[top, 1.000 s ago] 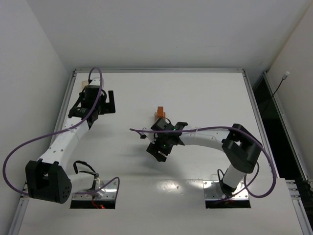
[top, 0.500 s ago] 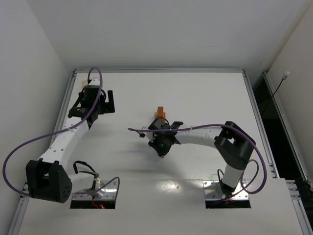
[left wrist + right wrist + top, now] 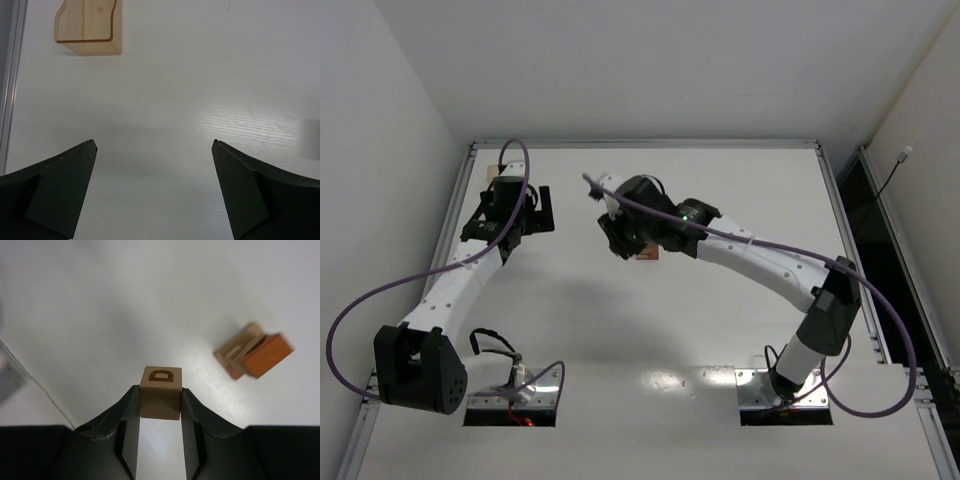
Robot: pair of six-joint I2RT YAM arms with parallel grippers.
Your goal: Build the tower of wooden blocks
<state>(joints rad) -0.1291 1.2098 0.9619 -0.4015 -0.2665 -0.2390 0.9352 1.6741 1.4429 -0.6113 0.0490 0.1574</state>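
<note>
My right gripper (image 3: 160,389) is shut on a tan wood cube (image 3: 160,402) with a dark letter D on its top face and holds it above the table. The tower (image 3: 254,351) stands to the right and beyond it, seen from above and blurred, with a reddish-brown block on top of tan ones. In the top view the right gripper (image 3: 618,237) covers most of the tower; only a reddish bit (image 3: 648,256) shows. My left gripper (image 3: 154,150) is open and empty over bare table at the far left (image 3: 544,208).
A pale wooden tray (image 3: 89,26) lies just ahead of the left gripper, near the table's metal left rail (image 3: 7,75). The right arm (image 3: 760,262) stretches across the middle of the table.
My right arm has risen and swung away from me and to the left with the cube, and it now covers the tower in the top view. The left arm has not moved.
</note>
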